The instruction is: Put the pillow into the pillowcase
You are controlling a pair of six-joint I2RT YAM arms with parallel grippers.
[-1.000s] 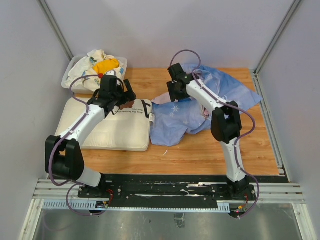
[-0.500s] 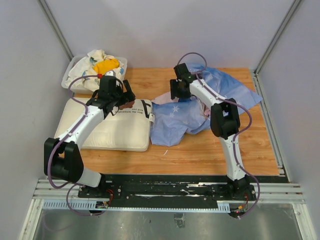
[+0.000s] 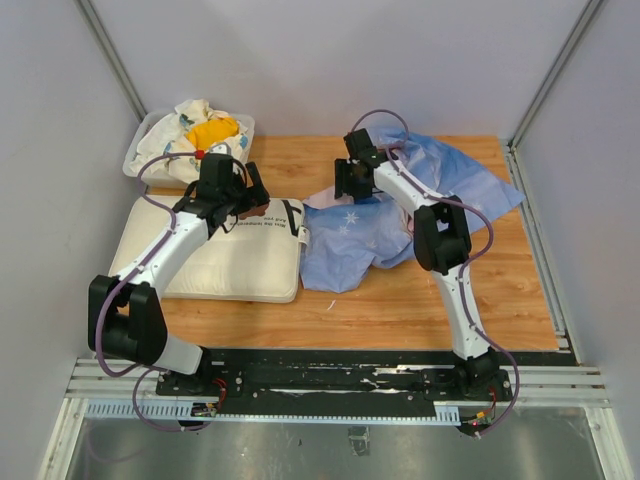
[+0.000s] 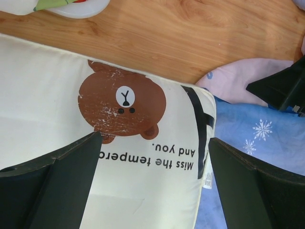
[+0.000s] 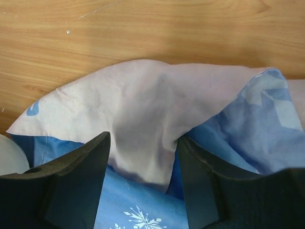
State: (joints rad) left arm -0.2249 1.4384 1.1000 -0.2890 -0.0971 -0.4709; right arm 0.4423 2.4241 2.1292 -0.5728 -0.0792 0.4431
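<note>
The surface is wood-grain board, smooth with a low sheen. The pillow is cream cloth, matt and fine-textured; its brown bear print is cracked and worn. The pillowcase is thin matt cloth, creased, with faint stitching along the hem. The left end effector has fingers of matt black plastic.

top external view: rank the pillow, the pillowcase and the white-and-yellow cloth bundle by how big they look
1. pillowcase and pillow: too close to rank, since the pillowcase is crumpled and partly hidden.
2. white-and-yellow cloth bundle: clearly the smallest.
</note>
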